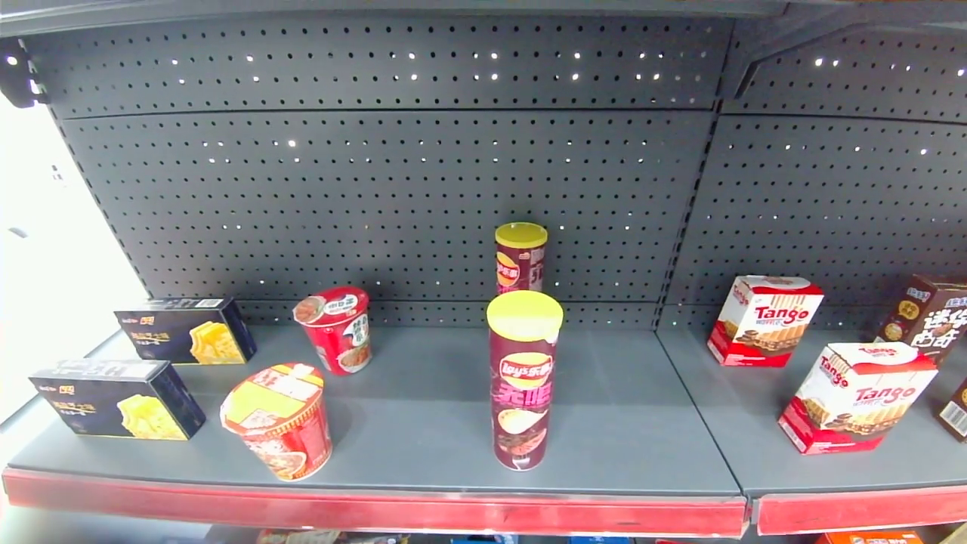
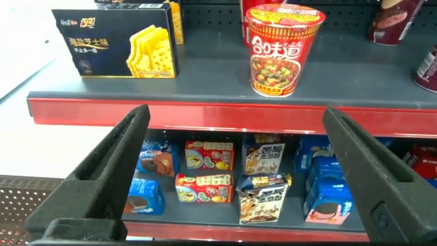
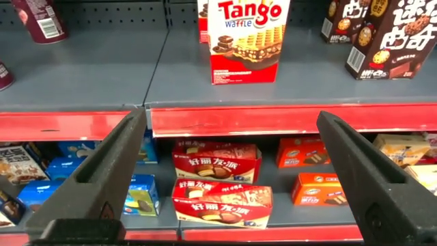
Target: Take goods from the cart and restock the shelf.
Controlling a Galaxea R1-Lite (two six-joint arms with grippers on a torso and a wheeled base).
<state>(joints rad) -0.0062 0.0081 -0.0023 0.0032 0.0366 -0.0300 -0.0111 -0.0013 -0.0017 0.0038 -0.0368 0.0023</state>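
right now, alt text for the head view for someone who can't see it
Two yellow-lidded chip cans stand upright, one behind the other, midway along a grey shelf with a red front edge. Two noodle cups and two dark boxes sit to their left, two wafer boxes to their right.

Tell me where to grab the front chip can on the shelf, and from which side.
Probably grip the front chip can around its mid-body, coming level from the shelf's front edge: it stands upright, a tall cylinder, with bare shelf either side.
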